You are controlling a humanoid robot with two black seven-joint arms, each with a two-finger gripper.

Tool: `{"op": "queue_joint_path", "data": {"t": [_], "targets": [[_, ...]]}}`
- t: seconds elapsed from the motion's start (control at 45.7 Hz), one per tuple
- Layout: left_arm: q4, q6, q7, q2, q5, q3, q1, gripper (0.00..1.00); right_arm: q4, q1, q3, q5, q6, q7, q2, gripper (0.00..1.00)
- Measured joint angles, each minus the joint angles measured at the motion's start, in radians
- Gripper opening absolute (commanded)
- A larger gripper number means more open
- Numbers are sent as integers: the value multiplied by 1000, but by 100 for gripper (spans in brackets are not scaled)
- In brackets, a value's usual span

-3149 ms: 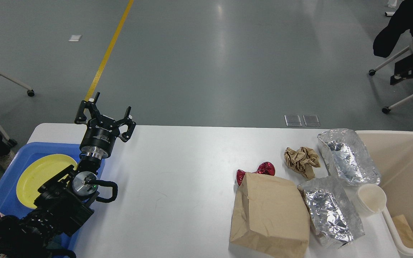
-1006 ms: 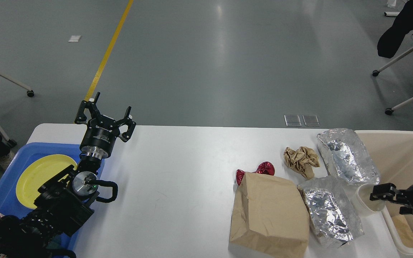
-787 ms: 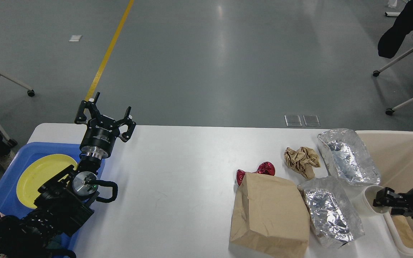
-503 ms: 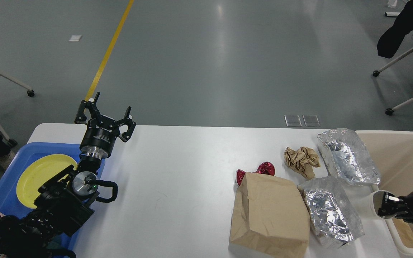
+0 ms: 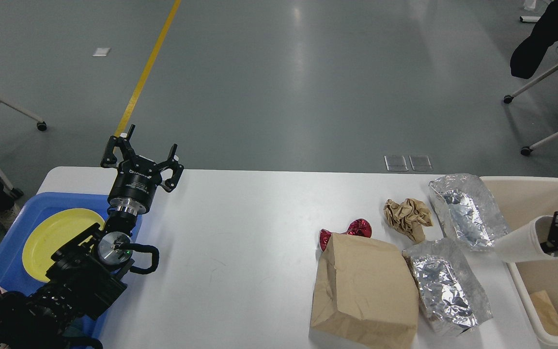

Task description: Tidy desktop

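Single head view, set high at the near edge of the large smooth white rectangular bench (image 5: 240, 232), facing forward and down; grey floor beyond its far edge.

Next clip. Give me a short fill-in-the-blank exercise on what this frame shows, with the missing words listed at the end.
1. The right pincer is shut on a white paper ____.
2. The yellow plate lies in the ____ tray.
3. The left pincer is ____ and holds nothing.
4. The number of foil bags lying on the desktop is ____.

Missing words: cup; blue; open; two
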Motion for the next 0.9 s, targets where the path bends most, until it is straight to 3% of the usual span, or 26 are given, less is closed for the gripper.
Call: {"op": "queue_joint_path", "data": {"t": [0.131,0.372,0.59,0.743,0.897], "targets": [[0,0,0,0,0,0,0,96,0,154,-107,-3,64,0,-19,0],[0,0,0,0,0,0,0,96,-21,409,-309,-13,88,0,-27,0],[0,0,0,0,0,0,0,97,-120,459,-340,-17,61,-3,-31,0],[0,0,0,0,0,0,0,97,-160,432,-341,-4,-50,-3,-48,0],[0,0,0,0,0,0,0,97,-164,338,-319,9,-256,-3,-72,0]]}}
